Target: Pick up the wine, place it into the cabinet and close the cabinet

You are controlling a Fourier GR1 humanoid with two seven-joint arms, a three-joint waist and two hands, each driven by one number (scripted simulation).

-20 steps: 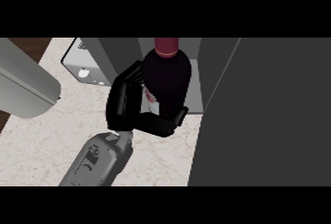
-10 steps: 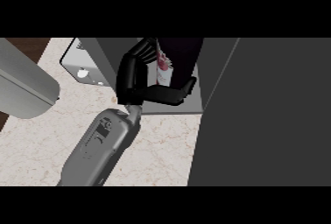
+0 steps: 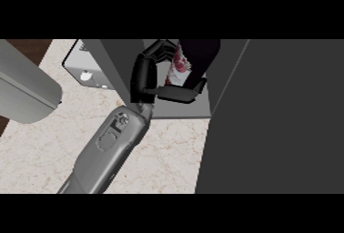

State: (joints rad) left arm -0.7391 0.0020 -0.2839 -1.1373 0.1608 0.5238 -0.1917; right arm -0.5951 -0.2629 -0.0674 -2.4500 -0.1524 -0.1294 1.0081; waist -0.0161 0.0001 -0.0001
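Note:
The wine bottle (image 3: 199, 57) is dark with a white and red label (image 3: 179, 68). It stands inside the open cabinet (image 3: 181, 111), and its top is cut off by the view's upper edge. My left hand (image 3: 144, 77) is shut on the bottle: its fingers curl round the left side and the thumb (image 3: 180, 93) crosses below the label. The grey forearm (image 3: 111, 145) runs up to it from the lower edge. The cabinet's dark door (image 3: 275, 127) stands open at the right. My right hand does not show.
A large grey cylindrical object (image 3: 27, 88) fills the left edge. A pale grey box-like object (image 3: 84, 68) sits on the marble counter (image 3: 40, 154) just left of the cabinet's side wall (image 3: 118, 63). The open door blocks the whole right side.
My left hand has carried the bottle farther up and into the cabinet. The bottle's neck has gone beyond the upper edge, and the forearm has stretched forward.

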